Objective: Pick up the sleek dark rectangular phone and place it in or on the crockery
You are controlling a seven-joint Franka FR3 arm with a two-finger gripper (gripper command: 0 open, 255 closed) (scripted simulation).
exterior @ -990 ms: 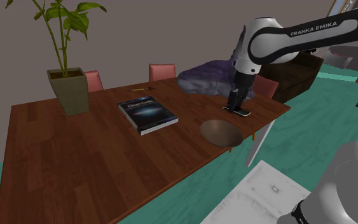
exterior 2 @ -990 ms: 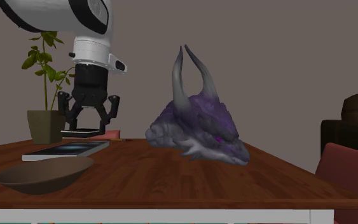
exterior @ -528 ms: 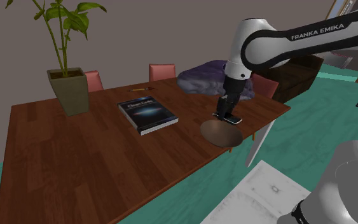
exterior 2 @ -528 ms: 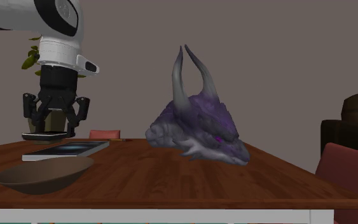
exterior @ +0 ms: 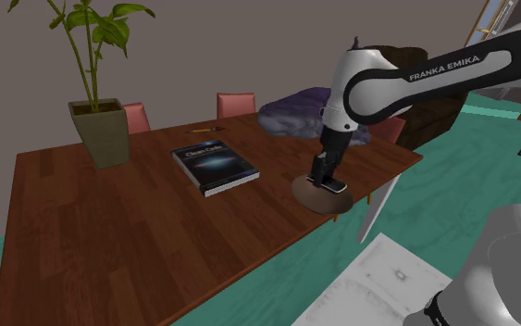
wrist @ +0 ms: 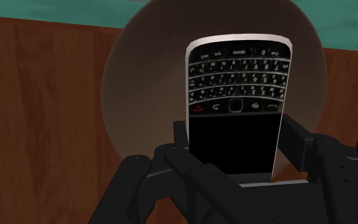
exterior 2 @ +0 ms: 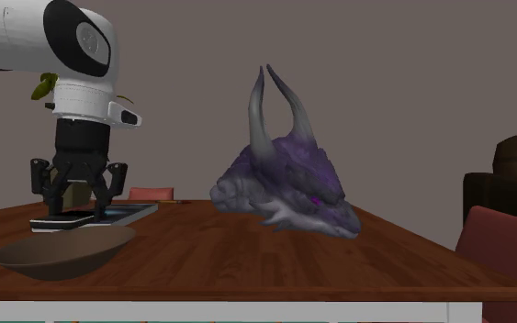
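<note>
In the shoulder view, the dark phone [exterior: 332, 186] is held by the end effector [exterior: 327, 181] just above the brown bowl [exterior: 312, 197] near the tabletop [exterior: 110, 231] edge. In the second exterior view, the phone [exterior 2: 68, 223] is seen level over the rim. In the wrist view, its sides are clasped by both fingers [wrist: 182, 137].

Black keypad phone [wrist: 238, 105] hangs level over brown bowl [wrist: 144, 95].

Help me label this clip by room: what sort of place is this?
Probably a home dining room: a wooden table with pink chairs along its far side, a potted plant on it, a dark sofa beyond.
</note>
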